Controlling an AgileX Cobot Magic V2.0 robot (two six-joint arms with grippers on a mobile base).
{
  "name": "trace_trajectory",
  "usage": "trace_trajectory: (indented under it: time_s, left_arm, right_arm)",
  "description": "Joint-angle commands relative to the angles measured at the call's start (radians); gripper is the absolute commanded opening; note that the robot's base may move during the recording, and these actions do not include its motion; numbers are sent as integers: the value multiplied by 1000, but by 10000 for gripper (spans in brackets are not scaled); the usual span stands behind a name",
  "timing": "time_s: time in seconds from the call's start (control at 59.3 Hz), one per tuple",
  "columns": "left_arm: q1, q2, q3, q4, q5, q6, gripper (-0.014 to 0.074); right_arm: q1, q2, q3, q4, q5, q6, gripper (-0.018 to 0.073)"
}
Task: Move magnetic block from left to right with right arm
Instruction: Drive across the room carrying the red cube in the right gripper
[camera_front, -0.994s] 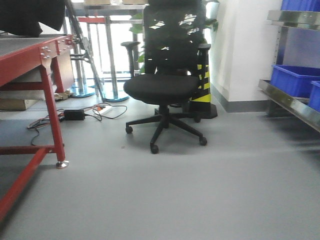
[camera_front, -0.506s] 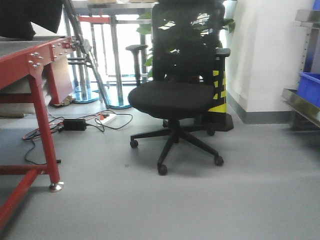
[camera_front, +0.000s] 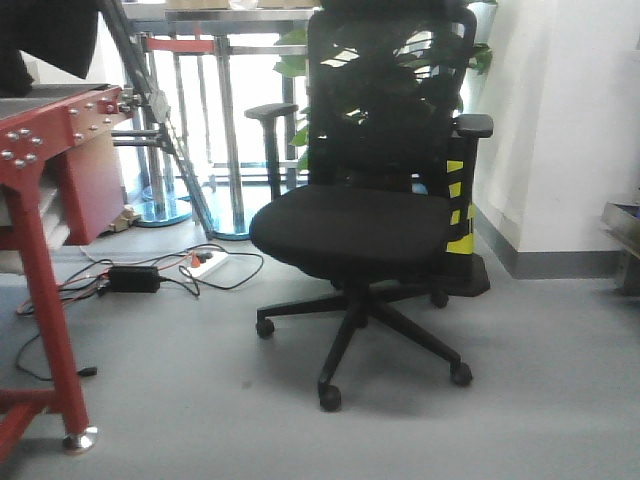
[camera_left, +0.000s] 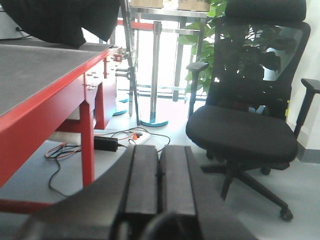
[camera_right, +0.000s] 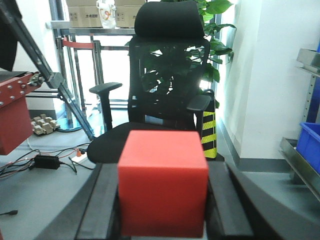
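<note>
The magnetic block (camera_right: 162, 182), a plain red cube, fills the lower middle of the right wrist view. My right gripper (camera_right: 161, 172) is shut on it, one black finger pressed to each side. In the left wrist view my left gripper (camera_left: 159, 150) is shut, its two black fingers (camera_left: 142, 175) lying flat against each other with nothing between them. Neither arm nor the block shows in the front-facing view.
A black office chair (camera_front: 365, 225) on castors stands straight ahead. The red-framed table (camera_front: 40, 250) is at the left, with cables and a power brick (camera_front: 135, 278) on the floor beside it. A yellow-black cone (camera_front: 460, 230) stands behind the chair by the white wall.
The front-facing view has closed in on the chair and swung left. The table leg has slid left and the blue bins at the right have left the frame.
</note>
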Motion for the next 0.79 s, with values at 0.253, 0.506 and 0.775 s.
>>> trace_trajectory:
  time_s: [0.253, 0.506, 0.775]
  left_arm:
    - [-5, -6, 9, 0, -88, -4, -116]
    - [-5, -6, 9, 0, -88, -4, -116]
    - [-5, -6, 9, 0, -88, -4, -116]
  right_arm:
    - [-4, 12, -31, -6, -92, -1, 275]
    - [-4, 12, -31, -6, -92, -1, 275]
    - [-4, 12, -31, -6, -92, -1, 275]
